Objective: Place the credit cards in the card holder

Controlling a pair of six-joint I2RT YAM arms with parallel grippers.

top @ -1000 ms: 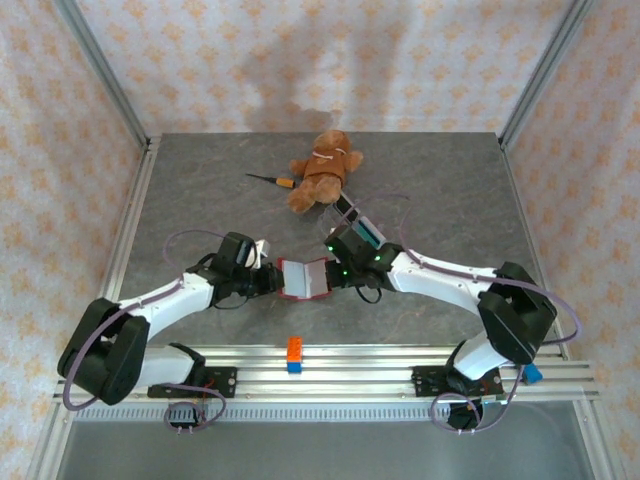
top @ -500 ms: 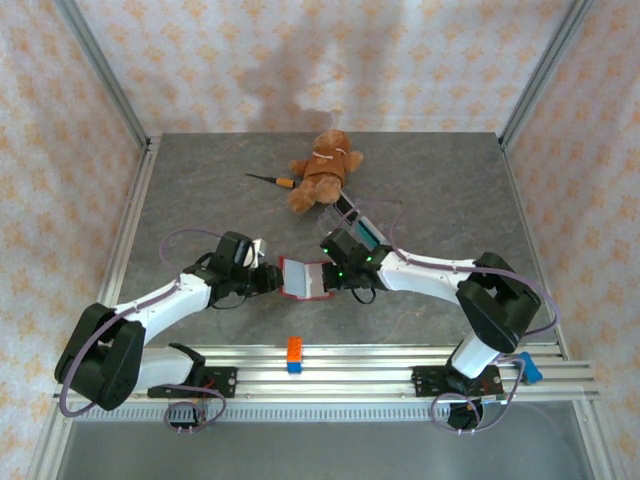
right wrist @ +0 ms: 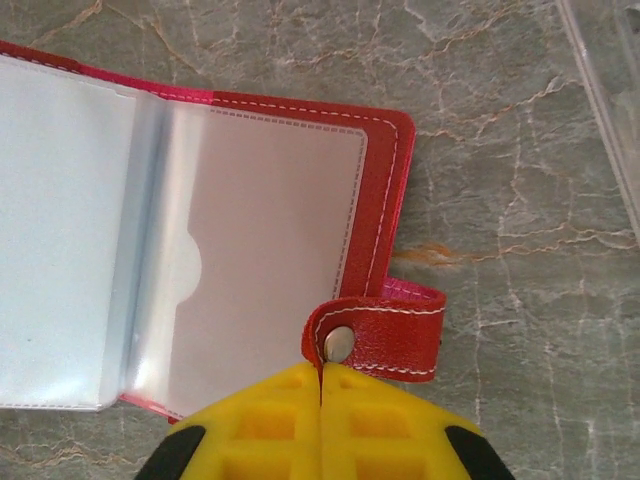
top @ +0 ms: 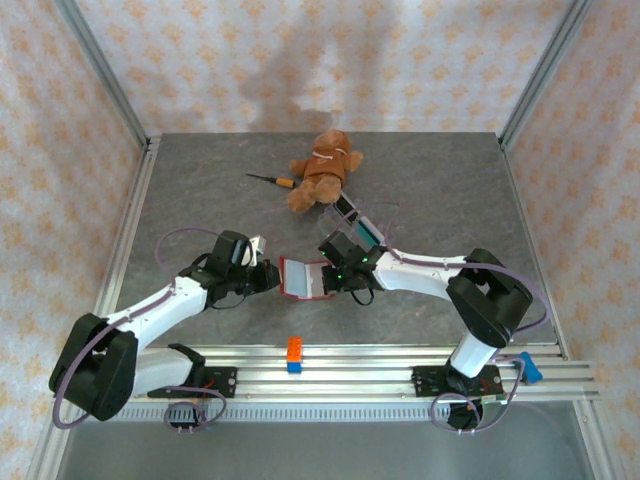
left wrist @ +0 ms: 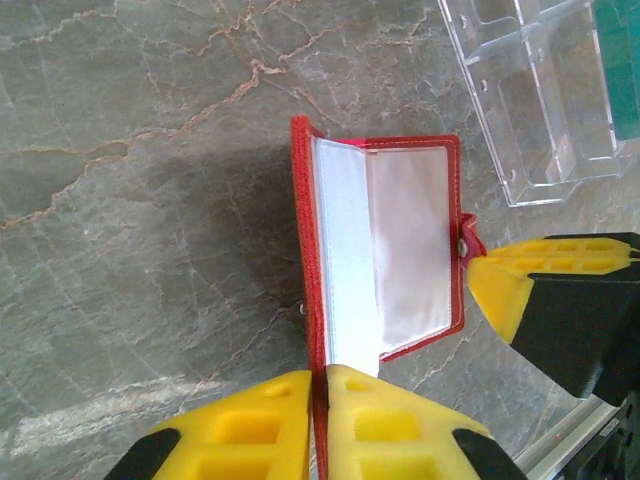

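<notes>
The red card holder (top: 305,278) lies open on the grey table, its clear sleeves facing up (left wrist: 385,260). My left gripper (top: 272,277) is shut on the edge of its left cover, which stands upright between the yellow fingertips (left wrist: 322,378). My right gripper (top: 335,275) is shut on the snap tab at the holder's right edge (right wrist: 322,368). The sleeves of the card holder (right wrist: 260,250) hold nothing. A teal credit card (left wrist: 620,55) (top: 366,233) shows at the clear acrylic stand (left wrist: 540,100), just behind the right gripper.
A brown teddy bear (top: 322,168) and a screwdriver (top: 270,180) lie at the back of the table. An orange-and-blue block (top: 295,354) sits on the aluminium rail (top: 400,358) at the near edge. Metal frame posts stand at the back corners.
My left gripper has closed further on the holder's left cover. The right arm's elbow has swung left while its gripper stays on the snap tab.
</notes>
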